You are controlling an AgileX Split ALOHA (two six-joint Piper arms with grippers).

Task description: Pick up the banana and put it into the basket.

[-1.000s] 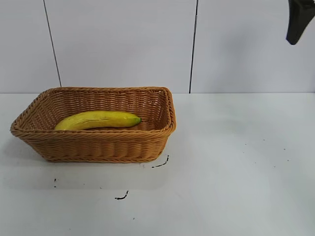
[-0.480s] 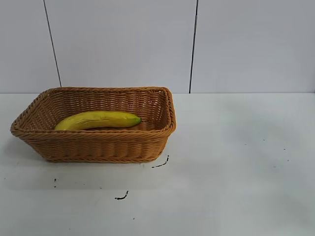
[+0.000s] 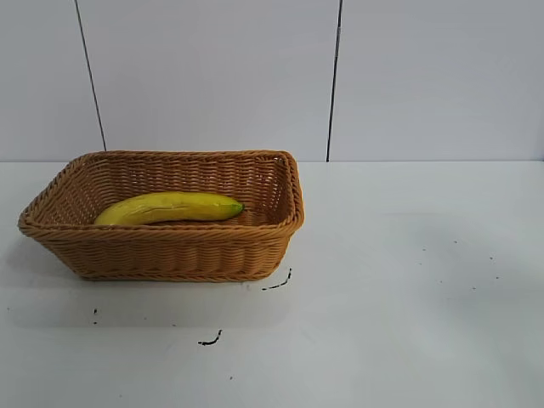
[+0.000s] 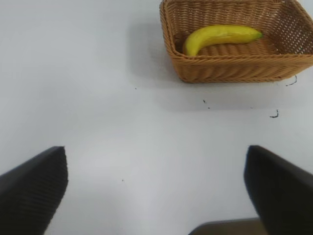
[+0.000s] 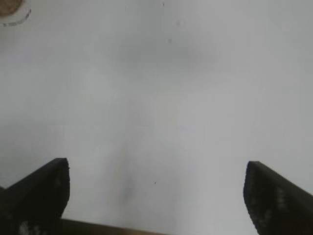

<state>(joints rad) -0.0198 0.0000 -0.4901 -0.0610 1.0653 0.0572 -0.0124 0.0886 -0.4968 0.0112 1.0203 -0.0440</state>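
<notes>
The yellow banana [image 3: 170, 206] lies lengthwise inside the tan wicker basket [image 3: 170, 252] at the left of the table. Both also show in the left wrist view, the banana [image 4: 221, 36] inside the basket [image 4: 230, 68], far from that gripper. My left gripper [image 4: 156, 169] is open and empty over bare table. My right gripper [image 5: 156, 178] is open and empty over bare table. Neither gripper shows in the exterior view.
The white table [image 3: 408, 280] carries a few small dark marks [image 3: 277, 283] in front of the basket. A white panelled wall stands behind. A brown edge [image 5: 10, 7] shows at a corner of the right wrist view.
A dark gripper tip at the exterior view's top right one second ago has left the view. The banana and basket have not moved.
</notes>
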